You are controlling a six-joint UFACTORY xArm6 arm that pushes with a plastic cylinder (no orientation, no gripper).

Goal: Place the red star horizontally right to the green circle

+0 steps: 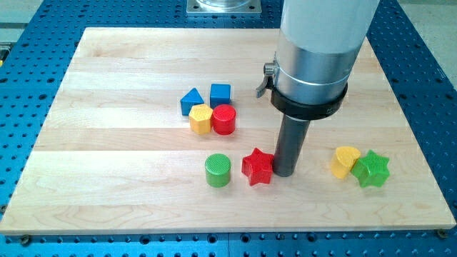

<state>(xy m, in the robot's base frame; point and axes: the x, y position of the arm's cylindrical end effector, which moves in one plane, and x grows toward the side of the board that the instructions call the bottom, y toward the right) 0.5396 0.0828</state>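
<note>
The red star (257, 167) lies on the wooden board, a little right of the green circle (218, 170), with a small gap between them. Both sit at about the same height in the view. My tip (284, 173) stands right beside the red star on its right side, touching or nearly touching it. The rod hangs down from the large grey arm body (314, 57) at the view's top right.
A blue triangle (191, 101), a blue cube (220, 94), a yellow hexagon (201, 118) and a red cylinder (224, 119) cluster above the green circle. A yellow heart (346, 161) and a green star (371, 169) sit at the right. The wooden board (107, 157) rests on a blue perforated table.
</note>
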